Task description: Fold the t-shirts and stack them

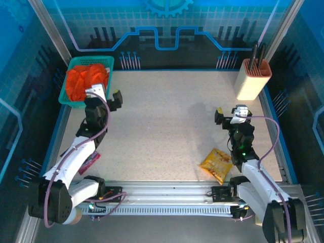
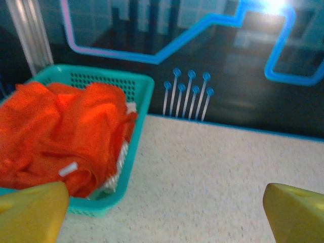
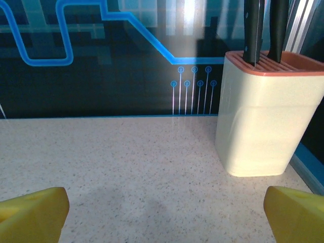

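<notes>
A bright orange t-shirt (image 1: 86, 78) lies crumpled in a teal basket (image 1: 109, 62) at the table's back left corner. In the left wrist view the orange t-shirt (image 2: 61, 131) fills the basket (image 2: 147, 96), and a bit of white cloth (image 2: 130, 108) peeks out at its right wall. My left gripper (image 1: 106, 94) hangs just in front of the basket's near right corner. It is open (image 2: 169, 217), its yellow fingertips (image 2: 35, 210) wide apart over bare table. My right gripper (image 1: 230, 112) stands open (image 3: 167, 217) at the right, nothing between its fingers (image 3: 298, 212).
A cream knife block (image 1: 253, 78) with dark handles stands at the back right (image 3: 268, 121). A yellow-orange snack packet (image 1: 216, 164) lies near the front, left of the right arm. A small dark red packet (image 1: 91, 161) lies beside the left arm. Blue walls enclose the table.
</notes>
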Robot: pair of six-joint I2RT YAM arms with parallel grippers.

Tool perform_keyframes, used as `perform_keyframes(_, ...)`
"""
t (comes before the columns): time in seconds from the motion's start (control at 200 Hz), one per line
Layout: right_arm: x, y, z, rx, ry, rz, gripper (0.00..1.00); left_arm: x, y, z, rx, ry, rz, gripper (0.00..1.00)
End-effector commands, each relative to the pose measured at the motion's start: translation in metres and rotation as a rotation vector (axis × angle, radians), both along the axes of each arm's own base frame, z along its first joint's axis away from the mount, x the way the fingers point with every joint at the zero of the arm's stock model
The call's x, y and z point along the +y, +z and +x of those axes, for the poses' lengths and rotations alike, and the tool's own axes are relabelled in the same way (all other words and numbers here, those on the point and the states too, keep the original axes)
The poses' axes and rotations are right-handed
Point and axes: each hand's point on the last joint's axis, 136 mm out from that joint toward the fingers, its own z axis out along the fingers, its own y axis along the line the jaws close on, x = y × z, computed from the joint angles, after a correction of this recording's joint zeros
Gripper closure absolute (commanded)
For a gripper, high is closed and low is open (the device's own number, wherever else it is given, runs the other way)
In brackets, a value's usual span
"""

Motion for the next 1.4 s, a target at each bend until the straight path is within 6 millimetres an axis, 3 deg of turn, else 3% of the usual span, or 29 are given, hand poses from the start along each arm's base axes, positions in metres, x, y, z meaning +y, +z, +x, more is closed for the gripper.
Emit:
perform_keyframes(0.0, 0.009, -0.025, -0.011, 0.192, 0.036, 0.032, 0.0, 0.043, -0.008, -0.013, 0.155, 0.191, -0.044, 0.09)
perform_keyframes(0.11, 0.016, -0.024, -0.01, 0.296, 0.063, 0.055, 0.0, 0.069, -0.003, -0.001, 0.167, 0.25, -0.172, 0.12)
perform_keyframes(0.245, 0.025, -0.024, -0.008, 0.447, 0.096, 0.071, 0.0, 0.085, -0.009, 0.032, 0.252, 0.274, -0.198, 0.09)
perform_keyframes(0.475, 0.036, -0.023, -0.016, 0.632, 0.124, 0.101, 0.0, 0.115, -0.06, 0.099, 0.489, 0.274, -0.312, 0.19)
perform_keyframes(0.575, 0.037, -0.031, -0.021, 0.69, 0.123, 0.115, 0.01, 0.131, -0.082, 0.117, 0.559, 0.306, -0.336, 0.22)
perform_keyframes(0.6, 0.038, -0.021, -0.019, 0.671, 0.127, 0.119, 0.01, 0.134, -0.087, 0.121, 0.576, 0.31, -0.343, 0.24)
perform_keyframes(0.671, 0.039, -0.024, -0.02, 0.689, 0.125, 0.128, 0.01, 0.142, -0.102, 0.131, 0.624, 0.32, -0.369, 0.28)
perform_keyframes(0.941, 0.043, -0.031, -0.019, 0.727, 0.137, 0.137, 0.03, 0.161, -0.158, 0.145, 0.795, 0.38, -0.428, 0.34)
perform_keyframes(1.176, 0.045, -0.03, -0.017, 0.734, 0.141, 0.134, 0.03, 0.16, -0.193, 0.146, 0.846, 0.39, -0.51, 0.38)
perform_keyframes(1.291, 0.045, -0.027, -0.017, 0.734, 0.145, 0.127, 0.03, 0.155, -0.195, 0.149, 0.836, 0.375, -0.544, 0.54)
perform_keyframes(1.391, 0.046, -0.025, -0.018, 0.731, 0.151, 0.126, 0.03, 0.153, -0.179, 0.152, 0.789, 0.358, -0.555, 0.68)
